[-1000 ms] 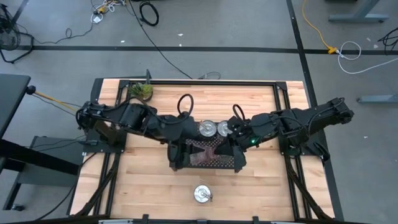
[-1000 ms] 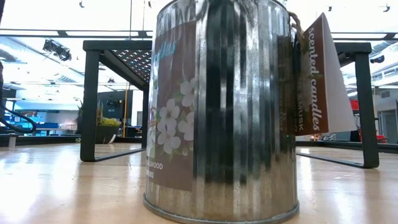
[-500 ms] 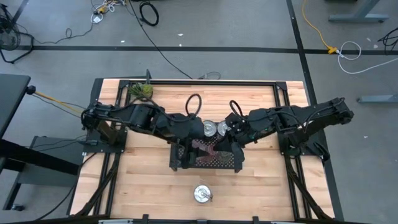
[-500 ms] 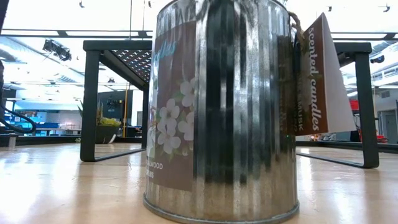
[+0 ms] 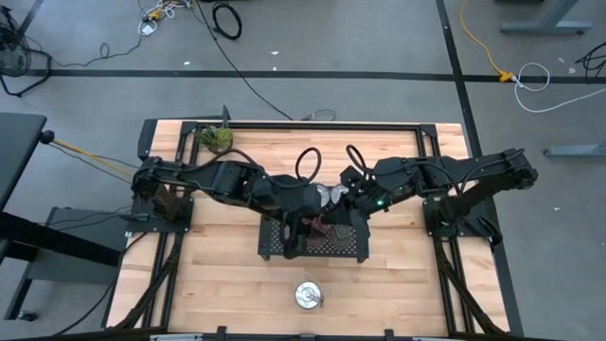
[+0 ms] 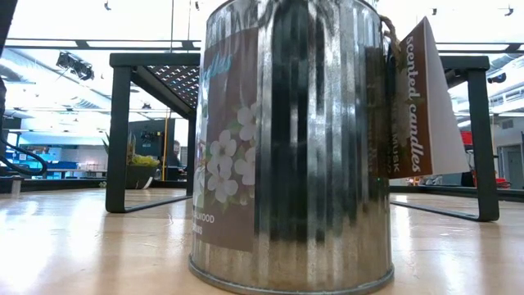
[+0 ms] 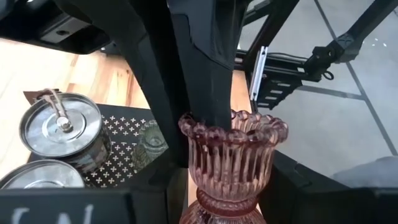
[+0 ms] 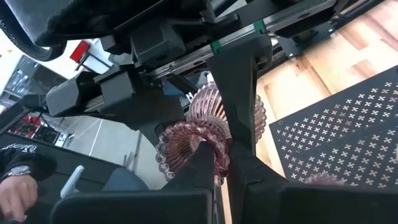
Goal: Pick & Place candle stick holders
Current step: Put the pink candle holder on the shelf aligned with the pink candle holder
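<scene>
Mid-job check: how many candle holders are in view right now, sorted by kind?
Silver metal tins: 3
Pink glass holders: 2
Greenish glass holder: 1
Total: 6

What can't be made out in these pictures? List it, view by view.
High view: both arms hide the holders on the black tray.
Low view: the silver tin blocks the middle of the black tray.
Left wrist view: the pink glass holder is cut off at its base.
Right wrist view: the right gripper covers a pink holder's rim.
</scene>
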